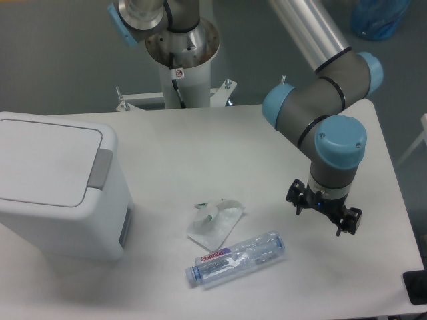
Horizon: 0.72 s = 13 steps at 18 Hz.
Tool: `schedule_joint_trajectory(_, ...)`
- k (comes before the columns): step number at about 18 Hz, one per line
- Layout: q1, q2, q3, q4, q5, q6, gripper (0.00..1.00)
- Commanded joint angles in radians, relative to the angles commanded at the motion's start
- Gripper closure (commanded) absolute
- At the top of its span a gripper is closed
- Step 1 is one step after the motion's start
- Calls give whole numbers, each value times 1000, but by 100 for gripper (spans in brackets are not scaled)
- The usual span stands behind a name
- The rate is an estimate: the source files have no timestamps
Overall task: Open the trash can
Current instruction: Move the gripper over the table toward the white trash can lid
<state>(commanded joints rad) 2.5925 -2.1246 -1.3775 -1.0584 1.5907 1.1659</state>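
While the lid lies flat and shut, my listing runs thus. Table (173, 153): white, bears all. Bin (57, 187): far left, grey tab (101, 168) on its right rim, well apart from me. My claw (324, 212): right side, hanging low, fingers seemingly parted and empty, though the view is small. Bottle (235, 259) and crumpled wrapper (215, 222): lying between bin and claw. Risks: a low sweep across would knock both; a push off the tab could shove the light bin rather than release its lid.
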Motion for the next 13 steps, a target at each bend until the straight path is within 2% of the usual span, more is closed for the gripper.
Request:
schedule_joint_trajectory(5, -51, 26, 0, -23, -21, -164, 0)
schedule_joint_trajectory(7, -84, 60, 0, -60, -21, -227, 0)
schedule_joint_trajectory(13, -169, 130, 8, -118, -93, -397, 0)
